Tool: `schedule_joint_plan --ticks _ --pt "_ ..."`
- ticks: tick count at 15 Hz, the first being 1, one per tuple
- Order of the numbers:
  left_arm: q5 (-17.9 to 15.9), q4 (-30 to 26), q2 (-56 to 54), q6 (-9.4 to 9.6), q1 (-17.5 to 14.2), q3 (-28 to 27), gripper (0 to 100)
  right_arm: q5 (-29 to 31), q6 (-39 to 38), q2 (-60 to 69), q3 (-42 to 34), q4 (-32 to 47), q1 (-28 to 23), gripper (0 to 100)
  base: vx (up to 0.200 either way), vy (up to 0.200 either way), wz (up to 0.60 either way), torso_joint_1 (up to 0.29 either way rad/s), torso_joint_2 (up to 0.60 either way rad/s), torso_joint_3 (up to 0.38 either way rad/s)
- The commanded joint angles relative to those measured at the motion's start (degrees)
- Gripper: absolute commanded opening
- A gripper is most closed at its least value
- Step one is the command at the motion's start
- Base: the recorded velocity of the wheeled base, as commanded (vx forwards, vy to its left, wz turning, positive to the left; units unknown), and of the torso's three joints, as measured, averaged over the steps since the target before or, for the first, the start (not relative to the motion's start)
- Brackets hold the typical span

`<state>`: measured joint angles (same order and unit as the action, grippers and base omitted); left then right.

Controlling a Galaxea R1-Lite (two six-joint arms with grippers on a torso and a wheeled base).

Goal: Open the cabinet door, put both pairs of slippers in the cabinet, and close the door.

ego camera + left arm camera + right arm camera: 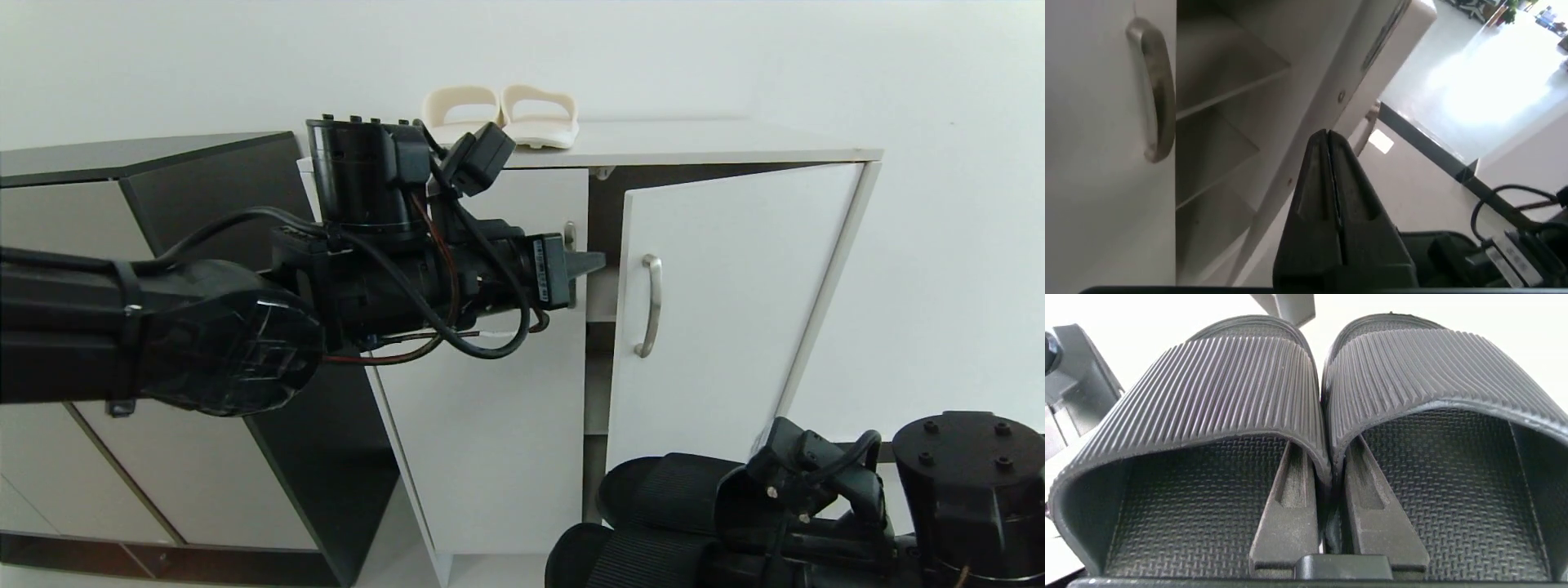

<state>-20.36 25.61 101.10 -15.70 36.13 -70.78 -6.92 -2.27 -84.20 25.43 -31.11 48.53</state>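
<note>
The black slippers [1233,384] sit closest, held as a pair side by side with their ribbed straps up. The right hand [1329,513] has one finger [1286,508] inside each slipper and pinches the two inner walls together between them. In the head view this pair [653,490] hangs low on the robot's right, in front of the foot of the white cabinet [490,425] and just below its open door.

The right door [718,310] stands ajar, swung out toward the robot, with its curved metal handle [650,306] near its free edge. The left door [482,392] lies flat against the cabinet front. Between the two doors a dark gap shows the inside. In the left wrist view, pale shelves [1229,77] are stacked in that opening, next to a metal handle [1155,90].

The left hand [589,263] is raised at handle height, its fingers pressed together with nothing between them. Its tip points into the gap, close to the left door's edge. The left wrist view shows the same hand [1329,196] closed to a thin seam.

The cream slippers [502,114] rest side by side on the cabinet's top, toward its left end, near the wall. A dark cabinet [204,171] stands against the white one on the robot's left.
</note>
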Motion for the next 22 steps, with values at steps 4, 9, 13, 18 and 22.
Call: schedule_joint_plan --ticks 4,9,13,18,22 --pt "1.73 -0.04 7.36 -0.29 0.69 -8.59 0 0.07 -0.02 -0.88 -0.20 -0.09 1.48 0 0.000 0.000 0.00 0.000 0.00 0.000" --pt "1.73 -0.30 8.42 -0.29 0.69 -10.61 0 0.95 -0.02 -1.49 -0.20 -0.27 1.57 0 0.000 0.000 0.00 0.000 0.00 0.000" --pt "1.99 -0.39 10.61 -0.29 0.61 -13.51 0 3.14 -0.02 -1.14 -0.64 -0.27 4.38 0 0.000 0.000 0.00 0.000 0.00 0.000" --pt "4.19 -0.21 9.56 0.06 3.68 -10.96 0 3.58 -0.11 -0.44 -1.44 -0.35 6.75 0 -0.160 0.000 0.00 0.003 0.00 0.002" --pt "6.65 0.05 8.50 1.73 10.36 -7.71 0 3.50 -0.28 0.09 -1.70 -0.35 7.28 0 -0.200 0.000 0.00 -0.001 0.00 0.006"
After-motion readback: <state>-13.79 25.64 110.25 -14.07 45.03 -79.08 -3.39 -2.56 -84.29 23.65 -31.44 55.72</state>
